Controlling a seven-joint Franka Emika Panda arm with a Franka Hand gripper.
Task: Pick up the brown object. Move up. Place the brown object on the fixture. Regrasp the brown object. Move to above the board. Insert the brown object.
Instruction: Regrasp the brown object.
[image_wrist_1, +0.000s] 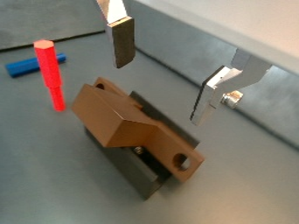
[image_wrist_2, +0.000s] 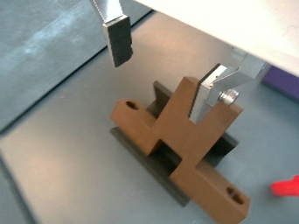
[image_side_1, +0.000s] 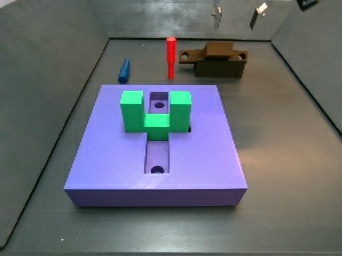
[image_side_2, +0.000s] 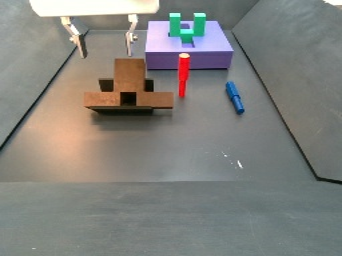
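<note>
Claw (image_side_2: 102, 41) hovers empty above the brown object, its two silver fingers spread well apart and touching nothing.

Largest in the scene is the board (image_side_1: 201, 150), a lilac square slab lying on the dark grey surface (image_side_2: 201, 140), well apart from the claw. A green U-shaped block (image_side_1: 152, 110) sits on it across the middle of a long central slot, which stands empty.

Next in size, the fixture (image_wrist_1: 146, 171) is a dark low block. The brown object (image_wrist_1: 117, 114) lies across it, resting on top, a round hole (image_wrist_1: 183, 161) near one end.

Smaller still, a red peg (image_side_2: 182, 74) stands upright nearby, and a blue piece (image_side_2: 235, 96) lies flat beyond it.

Judging by this, the pickup, lift and placing on the fixture look done. Regrasping, moving above the board and inserting remain.
</note>
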